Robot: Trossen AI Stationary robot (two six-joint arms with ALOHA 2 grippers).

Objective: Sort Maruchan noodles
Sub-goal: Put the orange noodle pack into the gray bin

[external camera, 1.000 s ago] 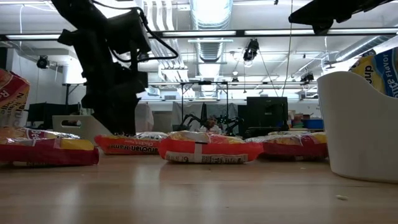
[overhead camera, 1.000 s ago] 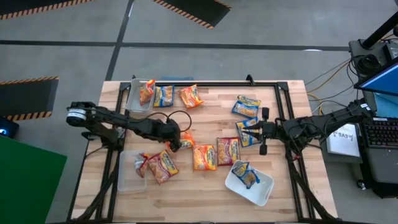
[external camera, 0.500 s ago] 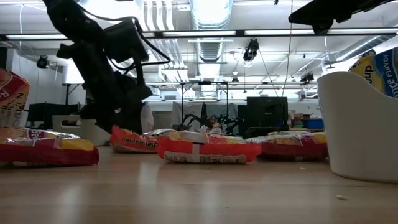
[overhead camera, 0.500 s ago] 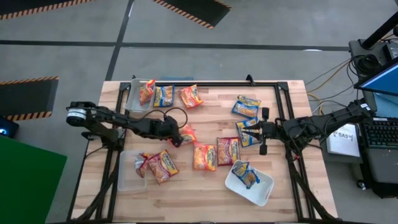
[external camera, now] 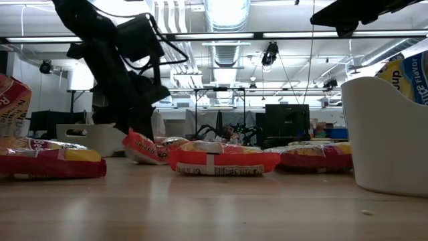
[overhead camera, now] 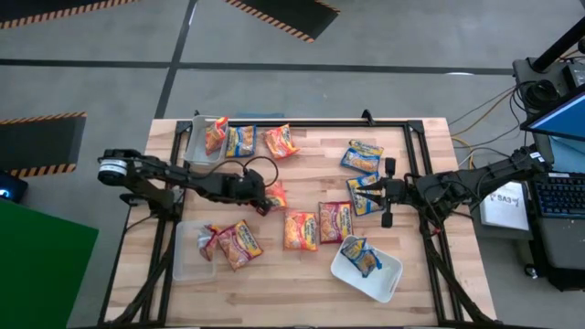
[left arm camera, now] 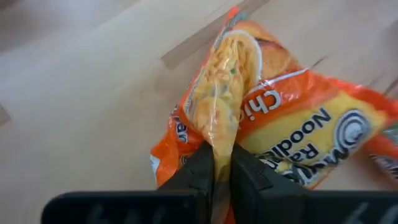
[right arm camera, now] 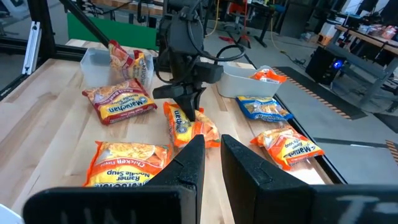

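Several Maruchan noodle packets lie on the wooden table (overhead camera: 311, 174). My left gripper (left arm camera: 222, 152) is left of the table's middle, shut on an orange packet (overhead camera: 276, 194) that is tilted in the low view (external camera: 144, 148). My right gripper (right arm camera: 213, 146) hovers right of the middle, over a blue packet (overhead camera: 364, 194). Its fingers are shut to a narrow gap with nothing between them. An orange packet (overhead camera: 300, 230) and a red packet (overhead camera: 335, 221) lie flat near the middle. My left gripper pinches a raised fold of the orange packet's wrapper (left arm camera: 219, 127) between its two fingers, at one end of the packet. The fingers (right arm camera: 186, 102) come from above, pointing down. The held end is raised, the packet tilts, and its other end (external camera: 159, 159) is low at the table.
A clear tub (overhead camera: 199, 146) at the far left holds an orange packet; blue (overhead camera: 240, 142) and orange (overhead camera: 281, 142) packets lie beside it. The near-left tub (overhead camera: 187, 260) holds a red packet. The white tub (overhead camera: 379, 283) at the near right holds a blue packet.
My left gripper has shut on the orange packet and moved a little toward the table's far edge. The packet, flat on the table before, is now tilted with its gripped end raised, and it has shifted along with the gripper.
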